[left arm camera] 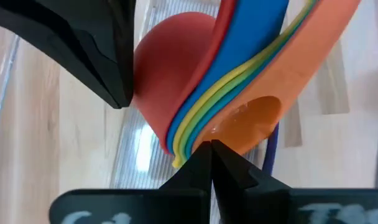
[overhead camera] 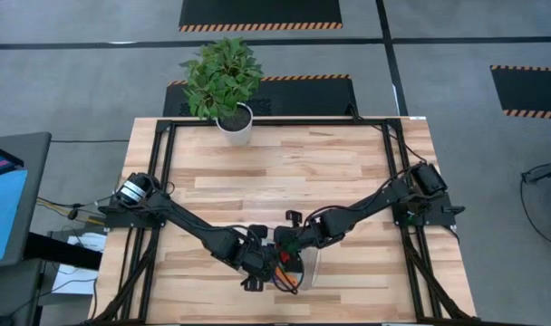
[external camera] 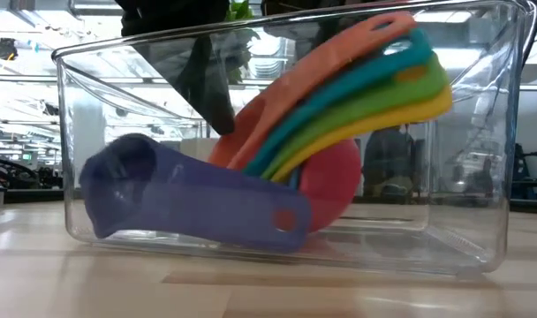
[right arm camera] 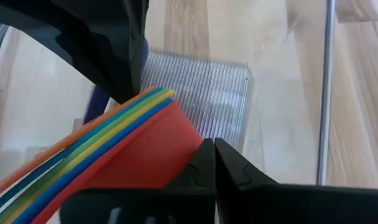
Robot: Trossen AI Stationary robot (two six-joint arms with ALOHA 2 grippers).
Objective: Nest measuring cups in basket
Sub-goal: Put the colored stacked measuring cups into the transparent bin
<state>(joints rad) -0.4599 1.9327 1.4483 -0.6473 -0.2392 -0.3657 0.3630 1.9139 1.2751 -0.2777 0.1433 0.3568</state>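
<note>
The clear basket [external camera: 507, 132] stands near the table's front edge [overhead camera: 310, 270]. Inside it, a nested stack of measuring cups [external camera: 357, 97] leans tilted, orange outermost, then light blue, green, yellow and red, with the handles slanting up. A dark blue cup [external camera: 180, 194] lies on its side on the basket floor beside the stack. My left gripper [left arm camera: 212, 155] is shut at the stack's orange side. My right gripper [right arm camera: 214, 152] is shut at the red cup's side. Both reach down into the basket from opposite sides. My left gripper touches the stacked rims with its shut fingertips, at the edge of the orange cup [left arm camera: 229, 134]. It comes slanting down from the table's left. The stack stays tilted in the basket. My right gripper sets its shut fingertips against the outer wall of the red cup [right arm camera: 176, 149], the stack's other face. It comes slanting down from the table's right.
A potted plant in a white pot [overhead camera: 234, 122] stands at the table's far edge. Black frame rails [overhead camera: 162, 181] run along the table's left, right and far sides. The basket's walls stand close around both grippers.
</note>
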